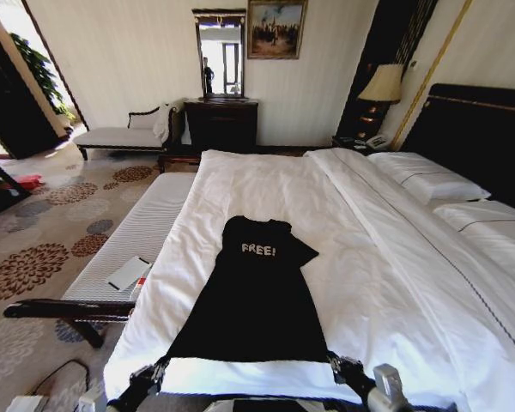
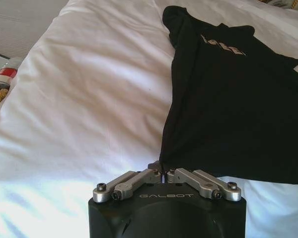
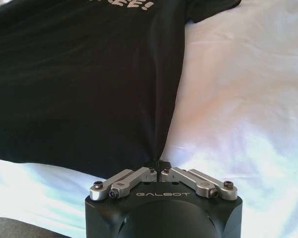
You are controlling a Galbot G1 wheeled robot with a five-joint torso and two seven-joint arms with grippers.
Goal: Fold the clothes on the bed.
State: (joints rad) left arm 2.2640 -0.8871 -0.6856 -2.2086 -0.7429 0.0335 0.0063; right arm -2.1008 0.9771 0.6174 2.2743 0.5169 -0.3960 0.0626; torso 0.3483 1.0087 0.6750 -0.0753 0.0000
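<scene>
Black top (image 1: 256, 300) lies flat on the bed (image 1: 343, 215). Left claw (image 2: 162, 174) and right claw (image 3: 158, 167) each pinch a hem corner. White padded bench (image 1: 137, 232) beside the bed carries a booklet (image 1: 129, 273).

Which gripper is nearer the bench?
Left. The left gripper is shut on the top's near-left hem corner, the side next to the bench. The right gripper pinches the opposite corner.

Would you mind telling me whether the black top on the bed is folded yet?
Not yet: the black top lies spread flat on the bed, lettering up, each hem corner pinched by the left gripper and right gripper.
</scene>
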